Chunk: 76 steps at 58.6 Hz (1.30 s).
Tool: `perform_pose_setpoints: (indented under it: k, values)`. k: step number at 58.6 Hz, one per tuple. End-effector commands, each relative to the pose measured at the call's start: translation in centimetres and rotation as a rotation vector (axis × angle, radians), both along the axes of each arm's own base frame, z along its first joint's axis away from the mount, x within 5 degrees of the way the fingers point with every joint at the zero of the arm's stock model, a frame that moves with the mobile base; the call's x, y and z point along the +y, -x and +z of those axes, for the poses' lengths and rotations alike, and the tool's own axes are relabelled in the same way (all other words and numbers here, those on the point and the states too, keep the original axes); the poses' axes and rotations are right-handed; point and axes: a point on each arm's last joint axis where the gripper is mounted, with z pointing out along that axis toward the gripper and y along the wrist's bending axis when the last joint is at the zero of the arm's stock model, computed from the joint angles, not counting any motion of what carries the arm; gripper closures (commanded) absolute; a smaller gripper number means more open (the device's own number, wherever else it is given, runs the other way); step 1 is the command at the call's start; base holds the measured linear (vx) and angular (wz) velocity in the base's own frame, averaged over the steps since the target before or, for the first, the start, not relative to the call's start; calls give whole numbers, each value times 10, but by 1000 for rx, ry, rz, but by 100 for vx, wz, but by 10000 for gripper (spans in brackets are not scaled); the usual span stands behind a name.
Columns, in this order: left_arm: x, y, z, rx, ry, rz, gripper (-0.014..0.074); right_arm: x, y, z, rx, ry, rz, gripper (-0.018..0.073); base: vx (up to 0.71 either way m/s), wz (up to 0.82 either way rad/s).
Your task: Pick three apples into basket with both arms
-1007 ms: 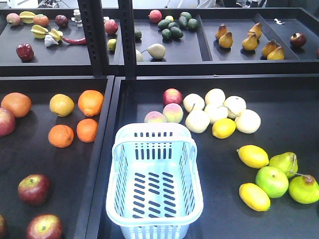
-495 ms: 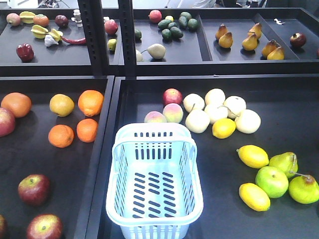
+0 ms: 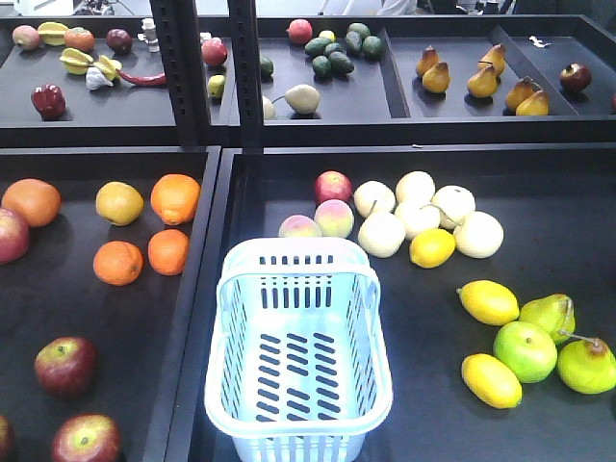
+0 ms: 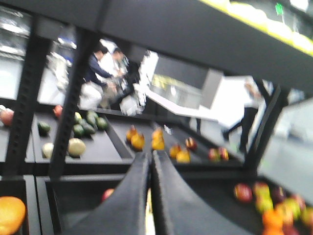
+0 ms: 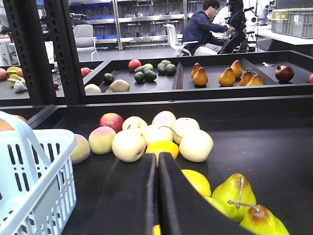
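Note:
Two dark red apples lie in the left tray in the front view, one (image 3: pixel 65 366) behind the other (image 3: pixel 87 440), and a sliver of a third (image 3: pixel 3 435) shows at the left edge. The pale blue basket (image 3: pixel 296 253) stands empty in the middle tray. Neither arm appears in the front view. In the blurred left wrist view my left gripper (image 4: pixel 150 154) is shut on nothing and held high, facing the back shelves. My right gripper (image 5: pixel 157 155) is shut and empty, low over the tray to the right of the basket (image 5: pixel 34 181), and points at a yellow lemon (image 5: pixel 162 147).
Oranges (image 3: pixel 175 197) sit behind the apples. Behind the basket are peaches (image 3: pixel 333 218) and pale round fruit (image 3: pixel 381 234). Lemons (image 3: pixel 489 301), green apples (image 3: pixel 525 351) and pears (image 5: pixel 239 192) lie to the right. Black shelf posts (image 3: pixel 183 72) and a raised divider (image 3: pixel 197 289) separate the trays.

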Motion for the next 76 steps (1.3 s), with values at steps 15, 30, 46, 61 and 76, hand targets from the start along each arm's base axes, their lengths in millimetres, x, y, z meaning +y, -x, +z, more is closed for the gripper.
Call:
perform_pose_setpoints:
  k: [15, 30, 46, 61, 76]
  values:
    - [-39, -43, 28, 30, -247, -112, 602, 0, 0, 3, -72, 11, 1, 568, 0, 0]
    - [-56, -73, 46, 98, -428, -139, 602, 0, 0, 3, -72, 11, 1, 568, 0, 0]
    - [-78, -104, 59, 191, -663, -242, 602, 0, 0, 3, -72, 11, 1, 568, 0, 0]
    - [-94, -128, 49, 220, -687, -283, 580, 0, 0, 3, -72, 11, 1, 568, 0, 0]
    - [-101, -141, 35, 261, -716, -300, 290, 0, 0, 3, -72, 11, 1, 568, 0, 0]
